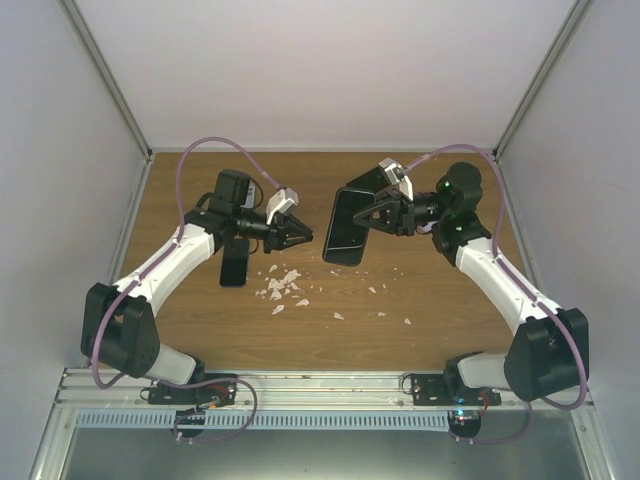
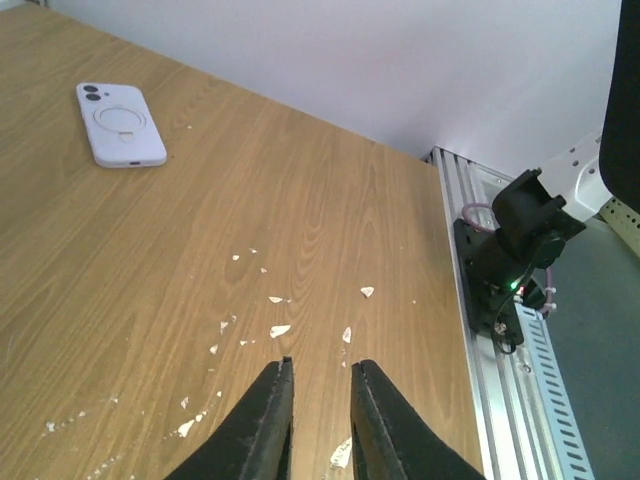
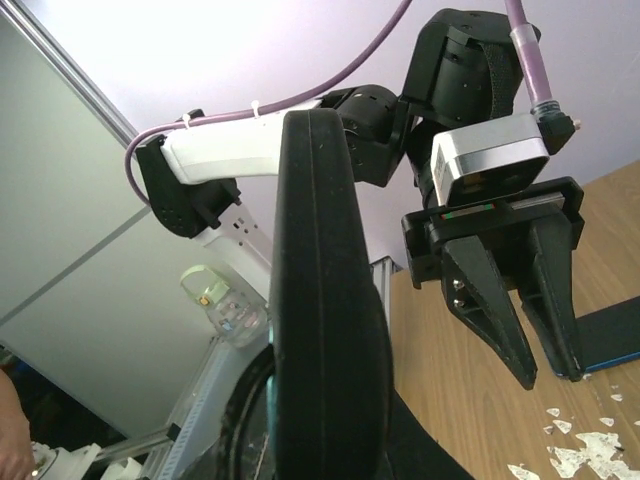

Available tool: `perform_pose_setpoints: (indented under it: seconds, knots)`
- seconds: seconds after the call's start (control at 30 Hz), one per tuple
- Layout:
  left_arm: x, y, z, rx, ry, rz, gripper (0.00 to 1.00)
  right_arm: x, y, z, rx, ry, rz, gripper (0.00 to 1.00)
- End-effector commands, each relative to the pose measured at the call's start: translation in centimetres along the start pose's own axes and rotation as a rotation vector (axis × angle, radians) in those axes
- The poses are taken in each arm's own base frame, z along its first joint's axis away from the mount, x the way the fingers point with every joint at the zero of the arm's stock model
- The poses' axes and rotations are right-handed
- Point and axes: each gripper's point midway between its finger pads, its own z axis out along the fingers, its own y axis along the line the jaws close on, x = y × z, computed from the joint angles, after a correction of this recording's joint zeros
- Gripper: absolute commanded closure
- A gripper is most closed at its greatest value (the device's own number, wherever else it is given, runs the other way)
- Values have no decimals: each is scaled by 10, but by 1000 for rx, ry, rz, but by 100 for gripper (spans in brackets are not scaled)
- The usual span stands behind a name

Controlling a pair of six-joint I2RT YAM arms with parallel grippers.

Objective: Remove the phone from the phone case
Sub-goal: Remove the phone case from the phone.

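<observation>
- The black phone case [image 1: 347, 228] is clamped in the right gripper [image 1: 378, 214] and held above the middle of the table [image 1: 450, 300]. Its whole dark face is seen from above and looks like a phone's screen, so a phone seems to be inside.
- A dark slab [image 1: 233, 268] is half covered by the left arm.
- The left gripper [image 2: 320, 366] is barely parted, nothing held.
- A lilac phone [image 2: 121, 124] is laid back-up on the wood, with white flakes [image 2: 280, 330] scattered nearby.

SURFACE: wooden table [image 1: 440, 300], brown grain | ON IT: white scraps [image 1: 283, 285] scattered mid-table; dark flat slab [image 1: 233, 270] left of them; lilac phone [image 2: 120, 125] lying back-up, well apart from the scraps
</observation>
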Motion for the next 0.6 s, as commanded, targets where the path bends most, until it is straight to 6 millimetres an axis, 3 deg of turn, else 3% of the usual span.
perform_pose_setpoints:
  seconds: [0.0,0.13,0.27,0.4,0.57]
  knots:
    - [-19,-9,-6,5,-52,114,78,-12,21,2,-30,14,-90,99]
    - [-31,-34,-16,54,-76,138,64,-16,14,0,-1,-2,-91,100]
    - [-28,-56,-20,89,-94,137,47,-18,7,0,22,-19,-84,99]
    - [-32,-74,-16,113,-96,149,42,-18,2,0,34,-27,-74,100]
    - [-38,-79,-12,117,-88,160,39,-19,0,0,38,-29,-73,100]
